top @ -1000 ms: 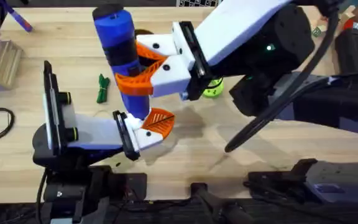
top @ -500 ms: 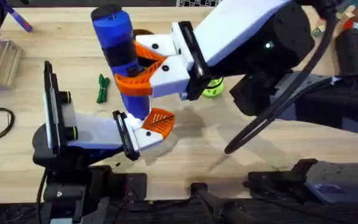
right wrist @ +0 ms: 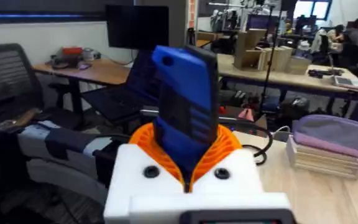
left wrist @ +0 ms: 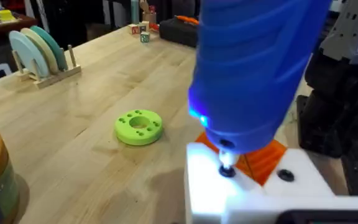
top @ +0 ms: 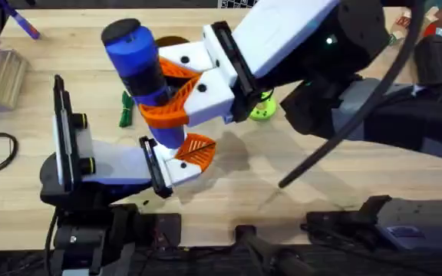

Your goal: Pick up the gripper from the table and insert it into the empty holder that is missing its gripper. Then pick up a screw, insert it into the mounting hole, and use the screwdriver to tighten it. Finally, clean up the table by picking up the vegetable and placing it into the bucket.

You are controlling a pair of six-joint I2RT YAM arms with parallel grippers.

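We count one screwdriver [top: 144, 80], clenched in the right gripper [top: 176, 92]; left gripper [top: 186, 157] state undetermined; one vegetable [top: 126, 109]; no legible writing.

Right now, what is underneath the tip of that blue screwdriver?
The screwdriver, clamped in the right gripper, points down into a white holder with an orange gripper piece beside it. Its tip sits on the head of a black screw, which shows around it.

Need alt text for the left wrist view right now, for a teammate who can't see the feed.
A blue screwdriver, glowing blue near its tip, presses down into a screw in a white holder with an orange piece behind it. On the wooden table beyond lie a lime-green disc with holes and a rack of plates.
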